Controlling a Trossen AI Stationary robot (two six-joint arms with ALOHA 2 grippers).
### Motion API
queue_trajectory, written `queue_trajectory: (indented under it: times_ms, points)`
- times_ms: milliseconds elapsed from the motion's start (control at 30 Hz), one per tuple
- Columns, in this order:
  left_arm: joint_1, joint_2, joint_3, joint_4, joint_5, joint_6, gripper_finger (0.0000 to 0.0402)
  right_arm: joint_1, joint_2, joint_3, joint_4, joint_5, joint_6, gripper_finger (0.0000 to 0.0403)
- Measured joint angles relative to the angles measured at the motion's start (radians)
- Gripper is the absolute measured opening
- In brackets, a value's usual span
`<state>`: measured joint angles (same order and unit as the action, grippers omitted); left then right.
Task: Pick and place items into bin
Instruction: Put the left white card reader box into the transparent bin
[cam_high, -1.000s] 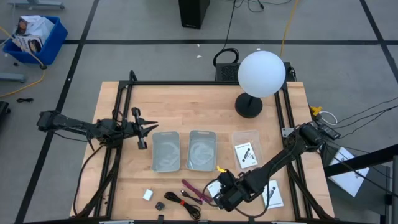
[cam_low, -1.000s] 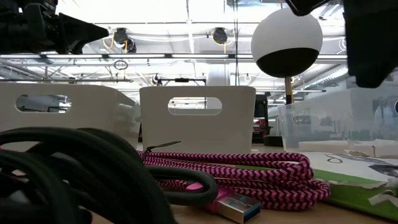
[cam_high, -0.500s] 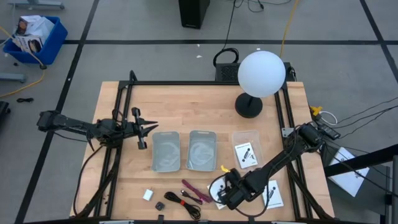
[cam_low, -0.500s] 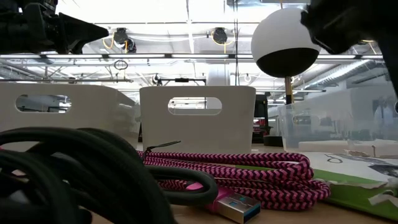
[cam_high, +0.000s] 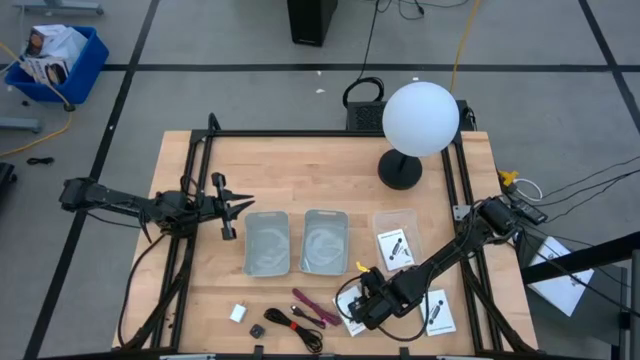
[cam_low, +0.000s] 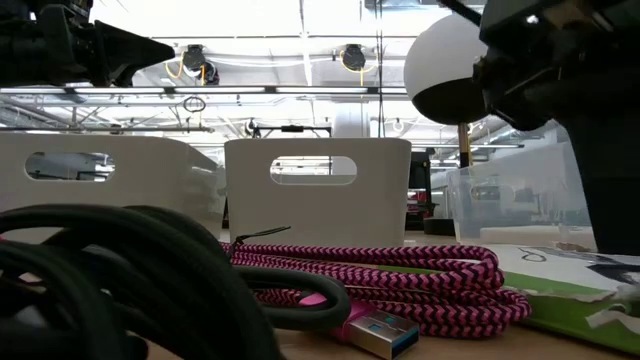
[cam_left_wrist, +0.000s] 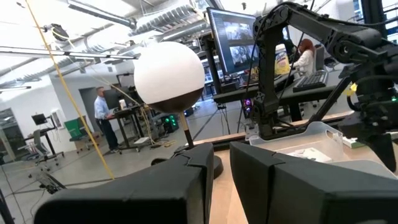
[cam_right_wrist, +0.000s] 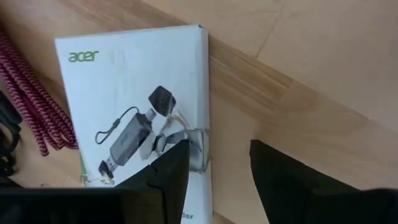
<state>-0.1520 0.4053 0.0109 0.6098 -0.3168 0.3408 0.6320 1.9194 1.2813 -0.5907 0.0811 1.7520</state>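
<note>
I work in a robotics lab: my wooden table (cam_high: 320, 180) stands on a grey floor marked with black tape, cables trailing around it. Beyond it I see monitors (cam_left_wrist: 233, 37), a person (cam_left_wrist: 102, 112) standing at a desk, and exposed ducts (cam_low: 270, 60) under bright ceiling lights.

Three bins (cam_high: 267, 243), three cards (cam_high: 393, 248), one pink cable (cam_high: 309, 307), two black cables (cam_high: 298, 327), perhaps two small pieces (cam_high: 238, 313).

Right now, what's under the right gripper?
The right gripper, open, hangs over a white Acer card on the table. What lies beneath the card is covered.
</note>
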Motion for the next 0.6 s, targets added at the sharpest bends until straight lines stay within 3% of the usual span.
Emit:
queue_trajectory:
  times_ms: [333,600]
  points:
    - [0.000,0.000,0.000,0.000,0.000,0.000,0.0063,-0.002,-0.006,-0.059,0.096,0.022,-0.010,0.0145]
    - [0.000,0.000,0.000,0.000,0.000,0.000,0.0063,-0.002,0.024,-0.061,0.110,-0.049,-0.040,0.0070]
